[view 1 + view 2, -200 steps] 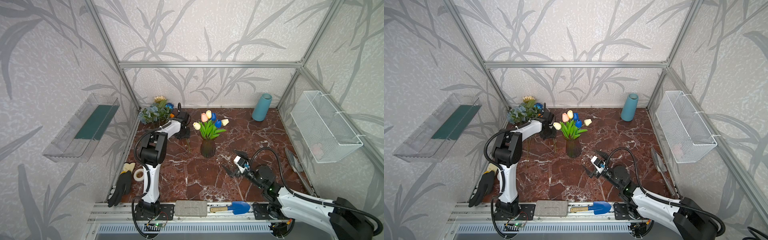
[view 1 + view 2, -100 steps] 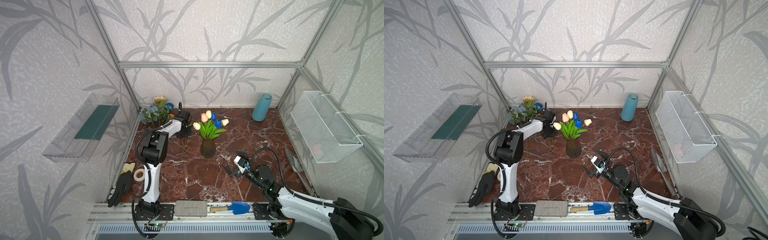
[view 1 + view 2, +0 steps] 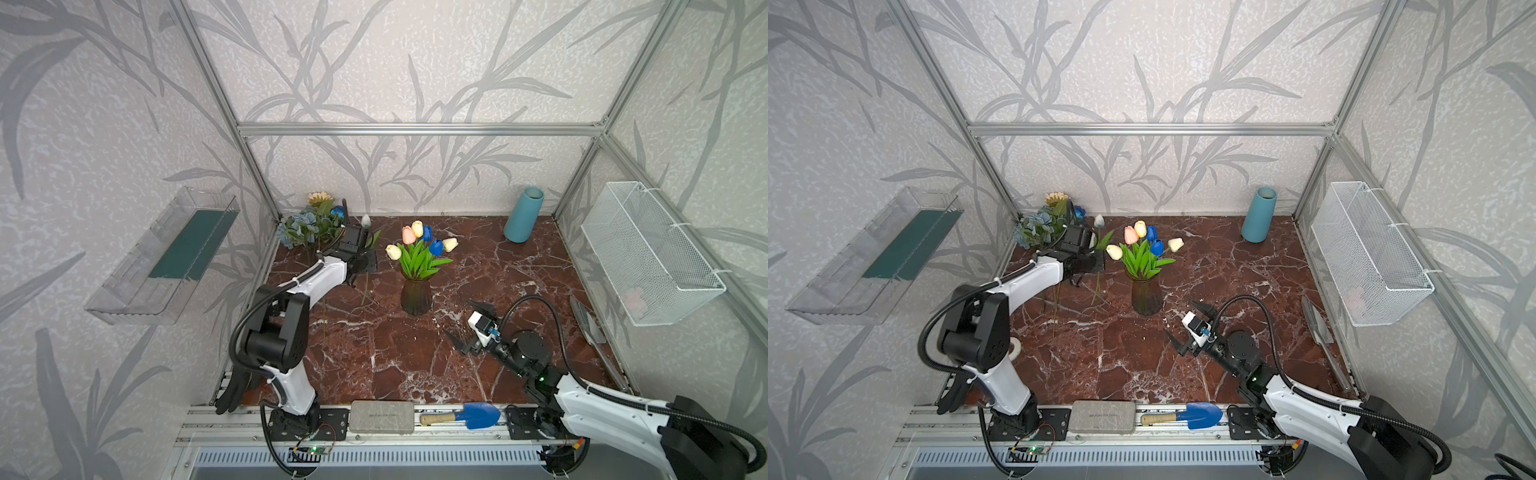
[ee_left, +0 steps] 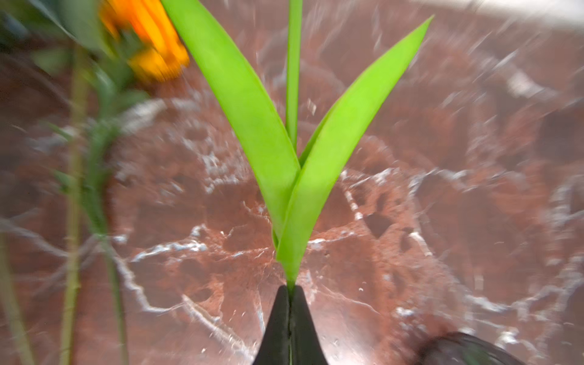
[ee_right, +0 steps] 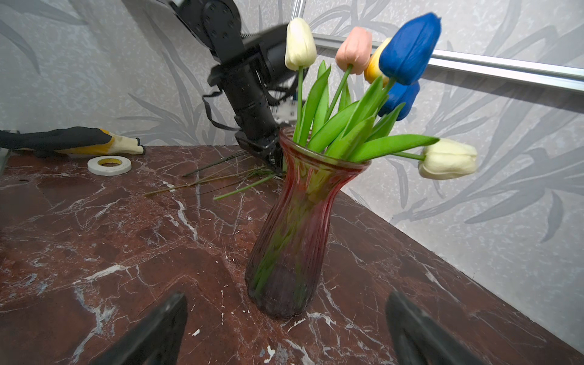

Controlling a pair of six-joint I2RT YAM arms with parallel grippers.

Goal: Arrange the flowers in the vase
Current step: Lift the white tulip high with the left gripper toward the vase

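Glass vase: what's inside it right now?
Six tulips stand in the vase: two cream, two blue, one pink, one yellow, with green leaves. Stems show dimly through the tinted glass; their ends at the bottom cannot be made out.

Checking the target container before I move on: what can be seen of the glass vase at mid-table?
The vase is ribbed, translucent glass, waisted, reddish at the flared rim and smoky purple at the base. It stands upright near the middle of the marble table and holds six tulips: two cream, two blue, one pink, one yellow. Their green stems show through the glass. Nothing else appears to touch it.
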